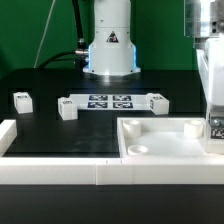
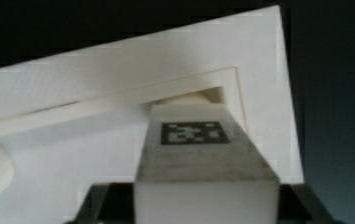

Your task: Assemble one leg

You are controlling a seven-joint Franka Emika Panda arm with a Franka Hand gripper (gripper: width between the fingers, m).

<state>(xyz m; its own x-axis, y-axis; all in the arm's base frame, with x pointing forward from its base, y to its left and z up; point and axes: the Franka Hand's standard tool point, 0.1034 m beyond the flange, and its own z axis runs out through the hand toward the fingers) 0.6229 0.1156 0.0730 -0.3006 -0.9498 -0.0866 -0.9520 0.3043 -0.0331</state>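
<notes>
My gripper (image 1: 213,118) comes down at the exterior view's right, over the right corner of the large white square panel (image 1: 165,150). It is shut on a leg (image 1: 216,128), a stubby white block. In the wrist view the gripper (image 2: 204,208) has a dark finger on each side of this leg (image 2: 200,165), whose square tag faces the camera. The leg's far end points at a corner of the panel (image 2: 85,90); I cannot tell whether they touch. Three more legs lie on the black table: one at the left (image 1: 22,99), one nearer the middle (image 1: 67,109), one right of the marker board (image 1: 157,101).
The marker board (image 1: 110,101) lies flat in front of the robot base (image 1: 109,45). A low white wall (image 1: 60,172) runs along the table's front and up the left side (image 1: 7,133). The panel has round holes near its corners (image 1: 138,148).
</notes>
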